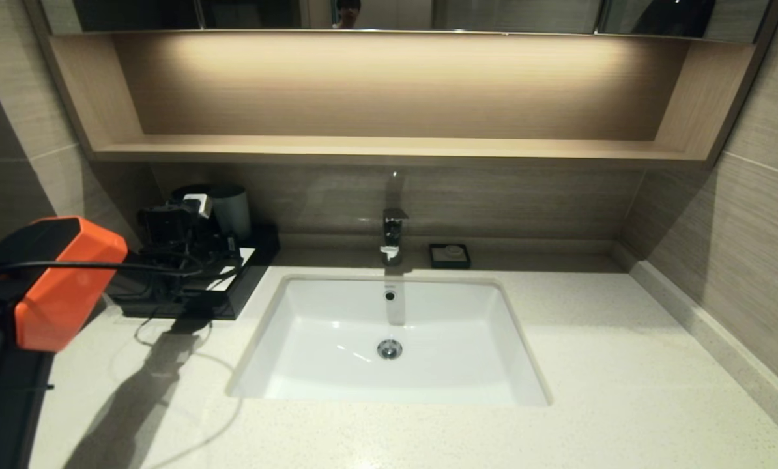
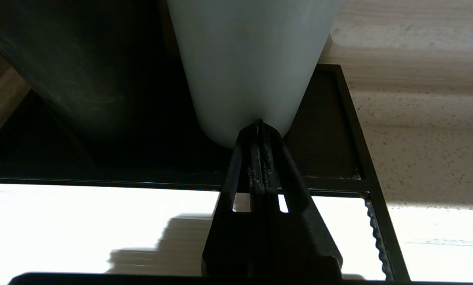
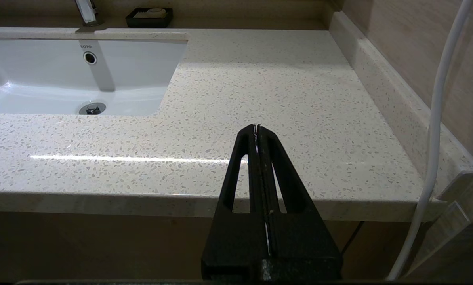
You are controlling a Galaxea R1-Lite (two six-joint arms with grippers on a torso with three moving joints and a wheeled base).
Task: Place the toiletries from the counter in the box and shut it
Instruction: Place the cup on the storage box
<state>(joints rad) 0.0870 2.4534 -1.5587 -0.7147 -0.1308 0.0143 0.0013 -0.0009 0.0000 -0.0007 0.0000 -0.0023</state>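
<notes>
The black box [image 1: 232,296] with its white top panel [image 2: 62,221] stands on the cream speckled counter [image 1: 591,365], left of the sink. My left gripper [image 1: 225,247] is shut and empty, low over the white panel. Its tips [image 2: 259,126] point at the base of the pale grey cup [image 2: 252,59] at the back of the box. My right gripper [image 3: 257,127] is shut and empty, just off the counter's front edge at the right; it does not show in the head view. No toothbrush packet or sachet is in view.
The white sink [image 1: 389,339] and the faucet [image 1: 393,234] are in the middle. A small black soap dish [image 1: 449,255] sits behind the sink. A dark cup [image 2: 62,79] stands beside the grey cup [image 1: 232,208]. A white cable [image 3: 434,118] hangs at the right.
</notes>
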